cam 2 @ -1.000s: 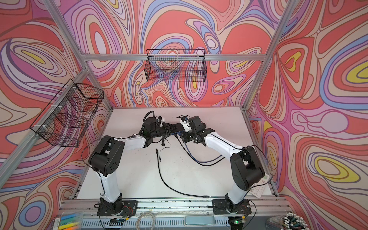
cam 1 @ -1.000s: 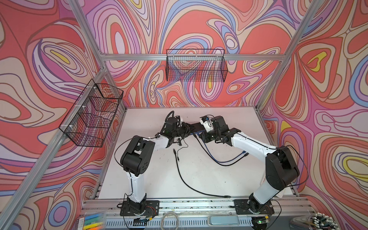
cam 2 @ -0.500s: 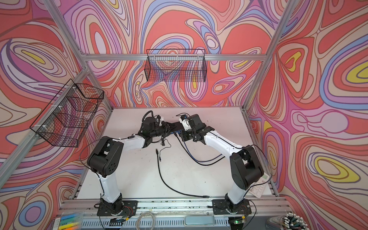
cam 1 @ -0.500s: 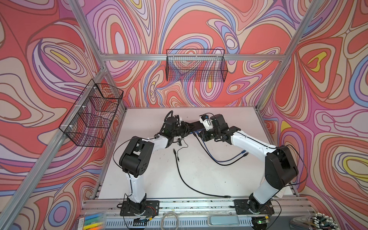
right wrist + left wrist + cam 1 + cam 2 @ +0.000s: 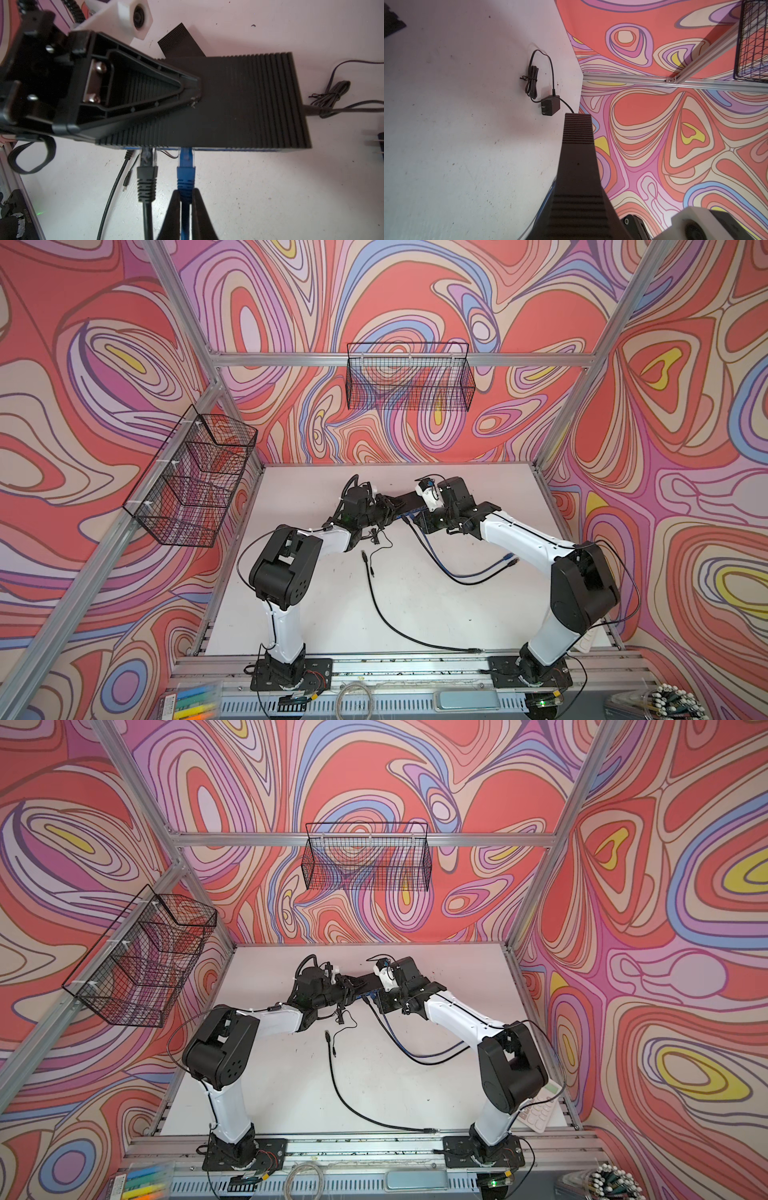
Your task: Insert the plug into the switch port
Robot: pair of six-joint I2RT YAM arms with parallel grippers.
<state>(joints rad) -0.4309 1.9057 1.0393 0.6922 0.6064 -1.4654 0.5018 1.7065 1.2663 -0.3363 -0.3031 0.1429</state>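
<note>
The black ribbed switch (image 5: pixel 249 99) is held up above mid-table, also seen in both top views (image 5: pixel 400 506) (image 5: pixel 360 984). A blue plug (image 5: pixel 185 166) is seated in a port on its front edge, next to a black plug (image 5: pixel 146 172) in a neighbouring port. My right gripper (image 5: pixel 185 192) (image 5: pixel 417 517) is shut on the blue plug's boot and cable just behind the port. My left gripper (image 5: pixel 385 508) is shut on the switch from its left end. One of its fingers (image 5: pixel 145 87) lies flat across the ribbed top; the other is hidden.
The switch's power cord runs to a tied bundle (image 5: pixel 531 83) and a wall adapter (image 5: pixel 550 105) near the table's back edge. A loose black cable (image 5: pixel 382 605) crosses the front middle. A small barrel plug (image 5: pixel 125 184) lies by the ports. Wire baskets (image 5: pixel 409 377) (image 5: pixel 191 477) hang on the walls.
The right gripper with the blue plug has shifted very slightly toward the back of the table, at the switch. The left arm has not visibly moved.
</note>
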